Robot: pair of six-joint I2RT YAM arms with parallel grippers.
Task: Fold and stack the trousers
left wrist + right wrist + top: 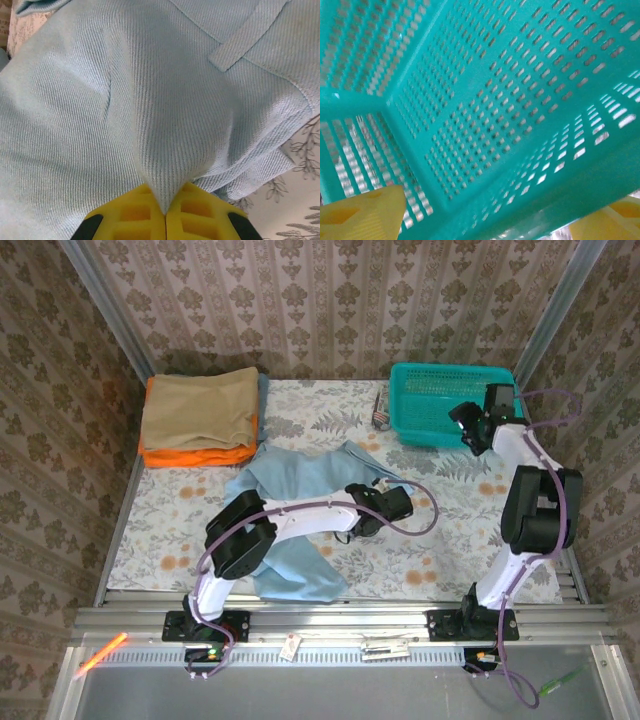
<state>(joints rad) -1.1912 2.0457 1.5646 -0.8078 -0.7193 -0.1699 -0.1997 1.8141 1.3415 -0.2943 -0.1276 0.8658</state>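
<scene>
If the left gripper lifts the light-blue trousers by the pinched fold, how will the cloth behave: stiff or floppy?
Probably floppy: the trousers form a soft peak where the left gripper pinches them, so the rest would likely hang and drag. The ribbed weave looks unlikely to slip from that grip.

My left arm [300, 520], white links with black joints, rises from its base, bends at the elbow and stretches its forearm rightward, low across the middle of the table. Its yellow two-finger gripper [165, 207] is clamped tight, the fingers pressed together with a peaked ridge of the pale light-blue cloth trousers [150, 100] pinched between them. My right arm [530, 500] stands tall from its base and reaches to the far right part of the table, wrist tilted left. Its yellow two-finger gripper [480, 222] is spread wide, one finger [360, 217] at each lower corner of the wrist view, gripping nothing.
</scene>
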